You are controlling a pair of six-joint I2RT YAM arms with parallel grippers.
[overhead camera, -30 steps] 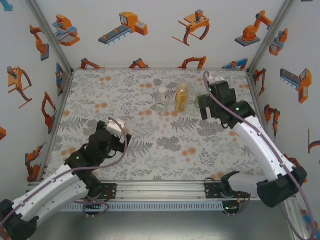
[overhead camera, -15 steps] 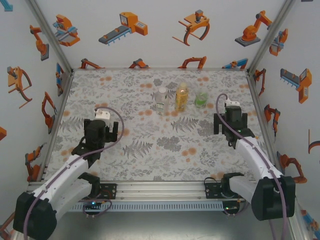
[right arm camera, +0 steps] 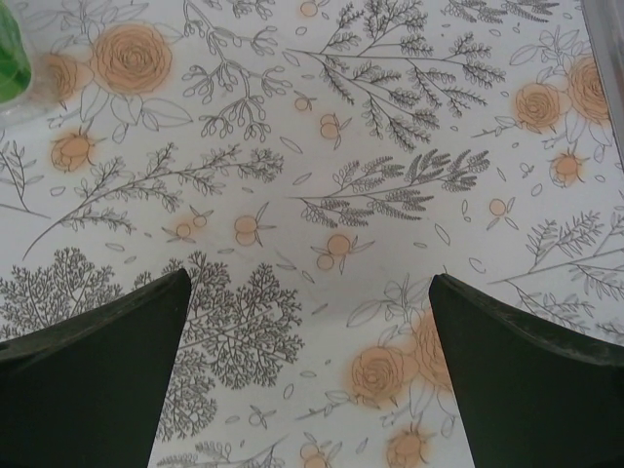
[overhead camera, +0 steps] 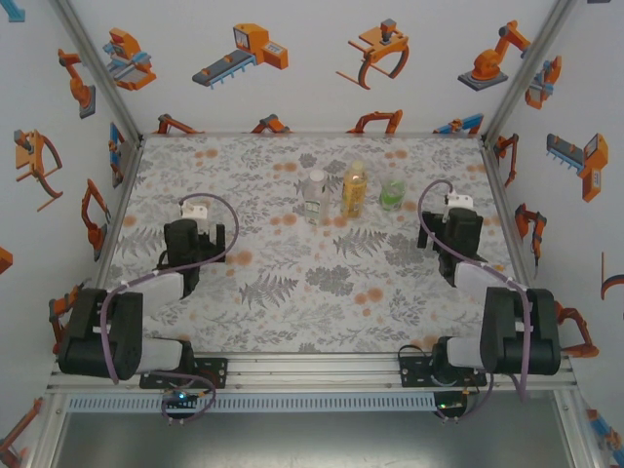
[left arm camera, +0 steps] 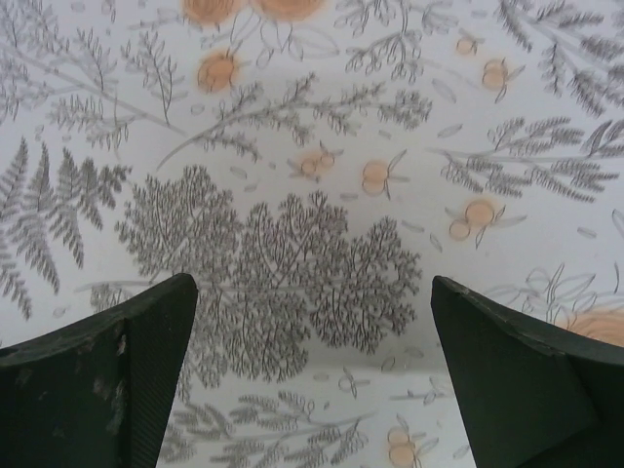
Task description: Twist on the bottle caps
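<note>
At far middle of table (overhead camera: 292, 312), two bottles (overhead camera: 354, 192) and green cup stand in row, caps (overhead camera: 356, 169) seemingly on, too small to confirm. Right gripper (right arm camera: 307, 278) has pulled back from green cup (overhead camera: 393, 192); left gripper (left arm camera: 310, 283) likewise folded home. Both jaws spread wide, empty. Task likely finished.

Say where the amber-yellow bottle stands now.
In the top view, the amber-yellow bottle stands near the far edge of the table, between the clear bottle on its left and the greenish cup on its right.
</note>
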